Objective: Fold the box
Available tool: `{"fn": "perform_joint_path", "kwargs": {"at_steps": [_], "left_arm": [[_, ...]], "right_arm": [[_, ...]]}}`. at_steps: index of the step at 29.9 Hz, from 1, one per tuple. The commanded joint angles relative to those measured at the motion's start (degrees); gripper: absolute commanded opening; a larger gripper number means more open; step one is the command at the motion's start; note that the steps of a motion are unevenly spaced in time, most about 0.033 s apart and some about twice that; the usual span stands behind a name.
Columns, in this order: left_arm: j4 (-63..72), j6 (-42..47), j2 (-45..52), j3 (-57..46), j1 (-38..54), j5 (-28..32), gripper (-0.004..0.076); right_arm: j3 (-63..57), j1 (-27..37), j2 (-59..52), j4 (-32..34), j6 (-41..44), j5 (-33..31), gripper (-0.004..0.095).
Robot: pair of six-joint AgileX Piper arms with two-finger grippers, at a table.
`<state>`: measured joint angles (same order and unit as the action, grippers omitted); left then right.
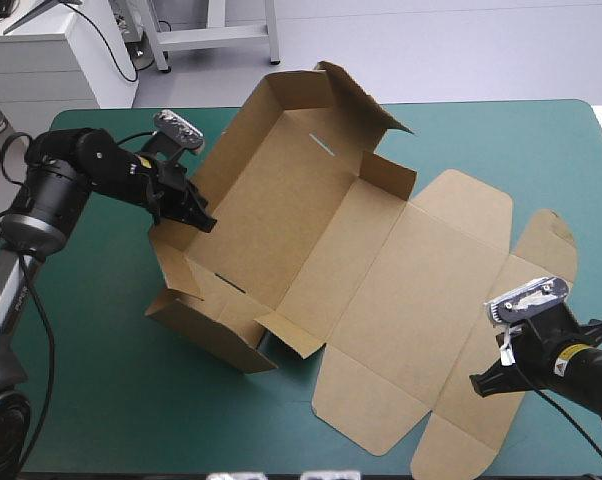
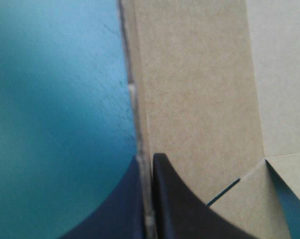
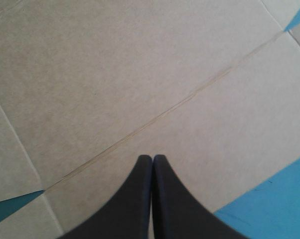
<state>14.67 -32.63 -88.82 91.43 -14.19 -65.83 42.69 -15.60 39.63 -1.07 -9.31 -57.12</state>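
Closest to the lens in the right wrist view, the black fingers [image 3: 135,204] of the right hand [image 3: 152,160] are pressed together in one pointed arch. They hold nothing and point at the flat lid panel [image 3: 140,74] of the box [image 1: 281,225], near a scored crease [image 3: 165,112]. Contact with the board cannot be confirmed. The box lies at the middle of the table [image 1: 101,400] on the teal-green cover. Its tray walls are partly raised, and the lid is spread flat toward the right arm. The left hand [image 2: 147,160] is clamped on the top edge of the raised side wall [image 2: 190,99], one finger inside and one outside, with the sheet pinched between them. Handling characteristics, as judged: the board is light, stiff across each panel, and hinges readily at the scored lines. Its smooth underside is likely to slide on the cover when pushed from one side only. Recommended hold points are the free upper edges of raised walls and the outer flap edges of the lid, where a finger can pass beneath. Flat panel centres offer no purchase and suit downward pressing only. Excess pinch force near a corner may crease or dent the board.
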Motion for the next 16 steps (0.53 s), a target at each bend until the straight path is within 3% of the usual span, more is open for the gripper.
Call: {"fn": "perform_joint_path", "kwargs": {"at_steps": [1,11,16], "left_arm": [[-7.0,-0.4,0.6,2.6,-5.3,6.0,-0.0008],[-30.2,-2.1,-3.3,2.6,-20.6,20.0,-0.0008],[-34.3,-2.9,-4.0,2.4,-24.1,22.5,-0.0008]], "right_arm": [[1.7,0.5,-0.2,0.4,-0.1,3.1,-0.0021],[1.7,0.5,-0.2,0.4,0.3,3.1,-0.0021],[1.7,0.5,-0.2,2.0,2.8,2.8,-0.0021]]}}
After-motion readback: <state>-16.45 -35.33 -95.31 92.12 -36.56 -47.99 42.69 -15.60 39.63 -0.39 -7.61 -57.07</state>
